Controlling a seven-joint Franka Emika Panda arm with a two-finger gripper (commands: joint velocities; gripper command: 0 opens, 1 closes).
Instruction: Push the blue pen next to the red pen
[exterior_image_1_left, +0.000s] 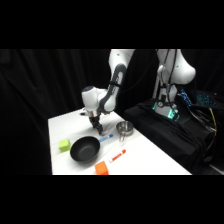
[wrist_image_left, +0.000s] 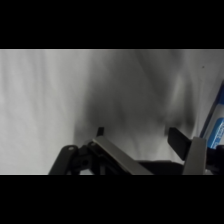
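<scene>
White table (exterior_image_1_left: 150, 160): my gripper (exterior_image_1_left: 96, 131), fingers apart, is hovering by the blue pen (exterior_image_1_left: 105, 138); light, roll-prone, so I'm judging mid-barrel push toward the red pen (exterior_image_1_left: 117, 156).

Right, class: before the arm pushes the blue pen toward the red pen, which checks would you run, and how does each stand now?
1. Tool low at the table, beside the blue pen: ok.
2. Blue pen seen in wrist view, at the right edge: ok.
3. Red pen lies free on the table, apart from the blue pen: ok.
4. Table between the pens bare: ok.
5. Black bowl close beside the blue pen, could be bumped: not ok.
6. Tool touching the blue pen: cannot tell.
</scene>
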